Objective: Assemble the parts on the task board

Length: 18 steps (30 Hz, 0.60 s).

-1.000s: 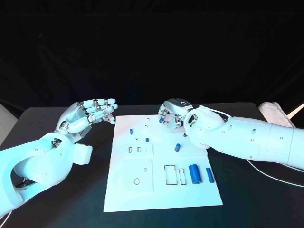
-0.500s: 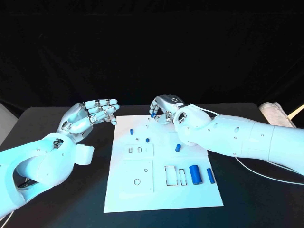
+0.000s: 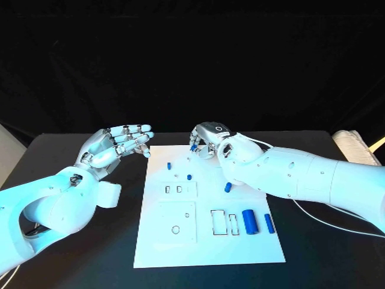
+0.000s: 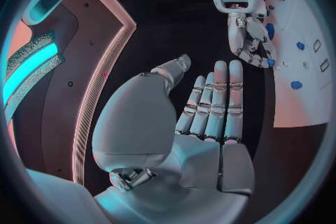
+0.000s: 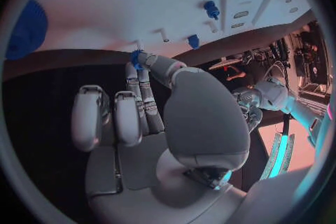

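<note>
Right hand (image 3: pixel 212 138) at the far edge of the task board (image 3: pixel 206 241), fingertips pinching a small blue part (image 3: pixel 194 146) just above the white plate. Left hand (image 3: pixel 116 144) raised beside the board's far left corner, fingers straight and close together, holding nothing. On the board: small blue pegs (image 3: pixel 169 164) near the far end, one more (image 3: pixel 228 187) mid-right, two larger blue cylinders (image 3: pixel 249 221) lying side by side near the right edge, next to outlined rectangular slots (image 3: pixel 217 221).

From the left wrist: left hand (image 4: pixel 203 123) flat, palm bare, fingers side by side; beyond it the right hand (image 4: pixel 248 39) gripping the blue part (image 4: pixel 269 61) at its fingertips over the board (image 4: pixel 301 101).

From the right wrist: right hand (image 5: pixel 150 117) with thumb and a finger closed on the blue part (image 5: pixel 136 57) at the board's (image 5: pixel 140 0) edge; other fingers curled in.
</note>
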Available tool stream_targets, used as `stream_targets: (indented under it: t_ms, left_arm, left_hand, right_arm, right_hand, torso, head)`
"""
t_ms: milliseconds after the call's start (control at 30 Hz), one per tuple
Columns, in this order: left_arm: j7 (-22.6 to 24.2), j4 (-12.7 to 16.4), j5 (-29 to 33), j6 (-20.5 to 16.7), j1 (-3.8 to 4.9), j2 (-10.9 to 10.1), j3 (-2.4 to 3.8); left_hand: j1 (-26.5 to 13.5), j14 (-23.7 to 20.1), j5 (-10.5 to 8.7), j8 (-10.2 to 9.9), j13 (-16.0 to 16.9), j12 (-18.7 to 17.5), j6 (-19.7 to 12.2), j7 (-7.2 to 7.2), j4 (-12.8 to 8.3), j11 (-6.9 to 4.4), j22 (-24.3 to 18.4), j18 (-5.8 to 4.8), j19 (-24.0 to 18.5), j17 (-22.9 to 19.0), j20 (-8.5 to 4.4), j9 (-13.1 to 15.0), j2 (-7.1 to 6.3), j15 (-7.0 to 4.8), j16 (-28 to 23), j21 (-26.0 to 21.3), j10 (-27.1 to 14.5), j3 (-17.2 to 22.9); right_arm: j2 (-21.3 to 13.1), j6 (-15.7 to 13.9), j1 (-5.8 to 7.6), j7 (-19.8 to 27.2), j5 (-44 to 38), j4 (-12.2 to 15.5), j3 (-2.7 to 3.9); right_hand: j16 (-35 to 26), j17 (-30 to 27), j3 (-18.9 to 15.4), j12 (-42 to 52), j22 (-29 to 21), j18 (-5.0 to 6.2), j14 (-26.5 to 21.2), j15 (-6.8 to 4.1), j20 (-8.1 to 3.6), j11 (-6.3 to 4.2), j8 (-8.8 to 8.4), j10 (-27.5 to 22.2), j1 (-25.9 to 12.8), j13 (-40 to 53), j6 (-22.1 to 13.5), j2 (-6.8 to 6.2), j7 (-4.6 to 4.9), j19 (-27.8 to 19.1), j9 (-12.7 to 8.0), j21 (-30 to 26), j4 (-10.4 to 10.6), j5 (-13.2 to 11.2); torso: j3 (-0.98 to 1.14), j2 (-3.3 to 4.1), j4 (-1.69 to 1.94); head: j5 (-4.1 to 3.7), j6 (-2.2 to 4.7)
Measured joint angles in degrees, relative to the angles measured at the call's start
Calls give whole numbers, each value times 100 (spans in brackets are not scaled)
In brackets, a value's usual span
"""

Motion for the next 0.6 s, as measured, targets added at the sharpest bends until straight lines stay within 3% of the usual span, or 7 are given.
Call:
stream_targets:
  t_ms: [600]
  left_arm:
    - [-8,19,1,-1,63,-5,0]
  left_hand:
    - [0,0,0,0,0,0,0,0,0,0,7,1,0,-1,0,0,0,0,0,0,0,0]
  right_arm:
    - [82,96,-7,-25,-79,-79,5]
  right_hand:
    - [-3,-18,-1,-9,-11,0,0,0,0,0,0,0,-23,2,-20,-24,19,0,20,0,0,-25]
  torso:
    - [-27,31,26]
  head:
    - [35,-11]
